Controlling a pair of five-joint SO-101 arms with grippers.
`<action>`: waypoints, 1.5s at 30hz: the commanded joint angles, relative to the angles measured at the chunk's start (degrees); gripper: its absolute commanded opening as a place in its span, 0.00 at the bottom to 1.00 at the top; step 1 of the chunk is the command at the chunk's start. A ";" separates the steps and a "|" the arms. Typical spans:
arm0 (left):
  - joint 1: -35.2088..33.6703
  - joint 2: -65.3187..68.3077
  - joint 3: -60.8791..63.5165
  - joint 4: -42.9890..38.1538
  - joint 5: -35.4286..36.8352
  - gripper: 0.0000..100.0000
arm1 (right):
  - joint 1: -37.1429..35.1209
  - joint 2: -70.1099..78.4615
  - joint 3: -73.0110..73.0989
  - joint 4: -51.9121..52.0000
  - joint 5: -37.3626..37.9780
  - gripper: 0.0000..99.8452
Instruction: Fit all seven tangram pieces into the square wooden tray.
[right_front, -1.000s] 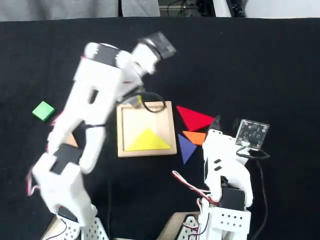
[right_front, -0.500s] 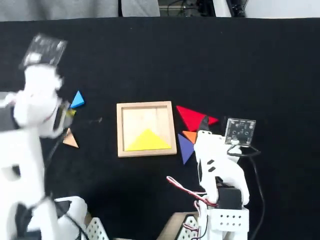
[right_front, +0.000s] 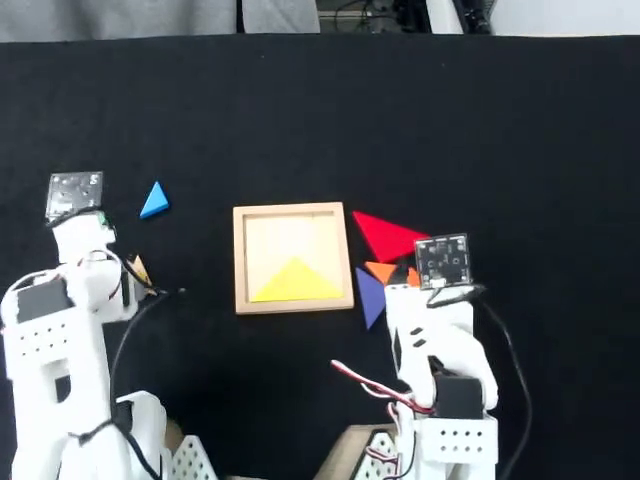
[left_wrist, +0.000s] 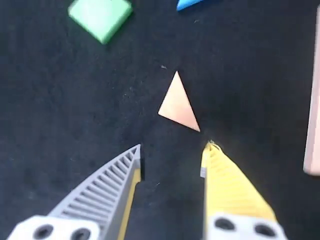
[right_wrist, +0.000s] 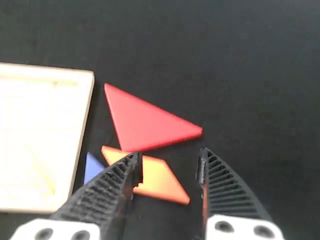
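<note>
The square wooden tray (right_front: 243, 258) lies mid-table with a yellow triangle (right_front: 295, 281) inside it. Just right of the tray are a red triangle (right_front: 385, 237), an orange parallelogram (right_front: 383, 272) and a dark blue triangle (right_front: 369, 296). My right gripper (right_wrist: 167, 160) hangs open over the orange parallelogram (right_wrist: 156, 179), close to the red triangle (right_wrist: 147, 122). Far left, my left gripper (left_wrist: 172, 150) is open just short of a peach triangle (left_wrist: 178, 104). Beyond it lie a green square (left_wrist: 100, 17) and a light blue triangle (left_wrist: 192, 4), also on the cloth as the light blue triangle (right_front: 154, 200).
The black cloth covers the whole table. The left arm's body (right_front: 60, 330) stands at the front left and the right arm's base (right_front: 445, 400) at the front right. The tray's edge (left_wrist: 314, 100) shows beside the left gripper.
The left arm has swung from above the tray out to the left and come down near the peach triangle. The right arm has shifted slightly left toward the orange piece.
</note>
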 joint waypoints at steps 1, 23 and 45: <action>3.65 3.96 1.36 -5.27 8.97 0.20 | -0.44 -5.05 -0.13 1.05 0.97 0.19; 12.88 -26.20 23.25 -14.33 7.21 0.20 | 6.42 14.11 -25.98 5.54 6.33 0.18; 13.14 -28.04 28.09 -18.64 6.68 0.20 | -8.26 104.48 -82.86 29.19 29.89 0.19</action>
